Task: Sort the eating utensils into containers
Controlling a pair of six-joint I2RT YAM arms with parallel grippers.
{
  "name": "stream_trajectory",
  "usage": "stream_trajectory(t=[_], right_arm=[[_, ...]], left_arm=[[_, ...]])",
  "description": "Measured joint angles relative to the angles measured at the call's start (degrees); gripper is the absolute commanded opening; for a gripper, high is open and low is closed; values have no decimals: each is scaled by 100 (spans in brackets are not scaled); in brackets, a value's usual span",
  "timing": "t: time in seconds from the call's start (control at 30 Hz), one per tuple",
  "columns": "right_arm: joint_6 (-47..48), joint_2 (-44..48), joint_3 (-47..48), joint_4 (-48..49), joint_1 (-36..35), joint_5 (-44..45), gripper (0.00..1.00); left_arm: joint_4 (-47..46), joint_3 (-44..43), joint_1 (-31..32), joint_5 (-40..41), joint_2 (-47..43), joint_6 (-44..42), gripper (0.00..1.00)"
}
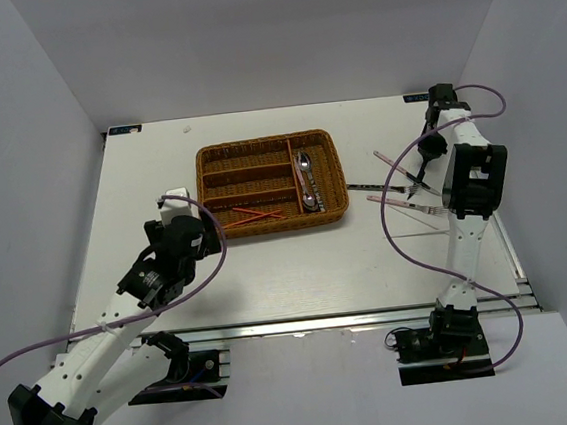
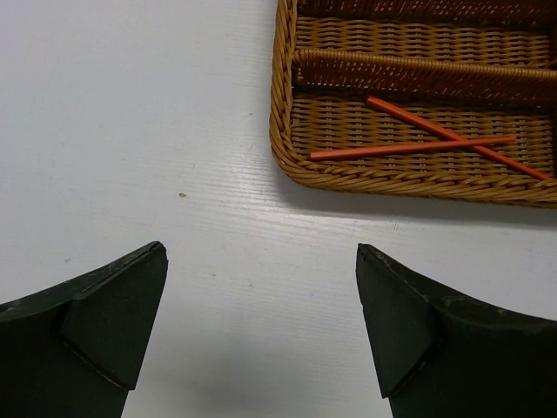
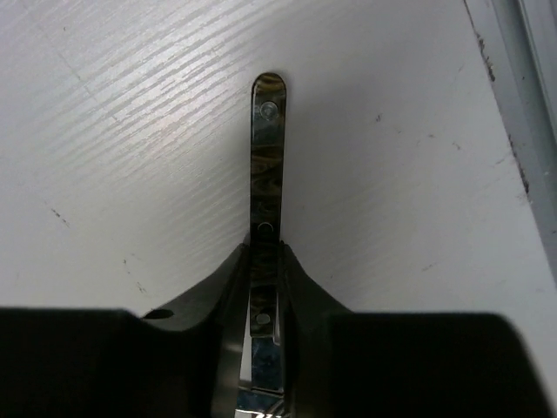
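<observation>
A white table (image 1: pixel 300 281) stands inside pale, plain walls, with both arm bases at its near edge. On the left, the left gripper (image 2: pixel 261 252) hangs over bare tabletop just off the near left corner of the tray, its dark fingers (image 2: pixel 117 322) spread wide with nothing between them. The brown woven wicker cutlery tray (image 1: pixel 257 142) sits toward the far middle of the table. Two thin red chopsticks (image 2: pixel 435 144) lie crossed in its nearest long slot, and two shiny metal spoons (image 1: pixel 307 180) lie side by side in the crosswise slot at its right end. To the right of the tray, loose cutlery rests on the table: a dark slim utensil (image 1: pixel 361 187) just beside the tray's right rim, then two pink-handled forks (image 1: pixel 394 165) farther right, one nearer the far edge than the other. Among these the right gripper (image 3: pixel 265 252) reaches down, its jaws drawn narrow around the flat, riveted metal handle (image 3: pixel 268 148) of a utensil that lies on the table, the fingers pressing it from both sides; the wrist view does not show which kind of utensil it is.
</observation>
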State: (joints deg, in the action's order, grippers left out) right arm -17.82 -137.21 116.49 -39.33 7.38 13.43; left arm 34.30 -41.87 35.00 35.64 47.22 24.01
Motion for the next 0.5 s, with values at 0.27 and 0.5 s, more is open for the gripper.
stream_trajectory(t=[0.27, 0.5], right_arm=[[-46, 2, 0, -68, 7, 98, 0], [-417, 146, 0, -70, 79, 61, 0]], left_arm=[[0, 4, 0, -26, 13, 0, 98], [0, 13, 0, -20, 13, 2, 98]])
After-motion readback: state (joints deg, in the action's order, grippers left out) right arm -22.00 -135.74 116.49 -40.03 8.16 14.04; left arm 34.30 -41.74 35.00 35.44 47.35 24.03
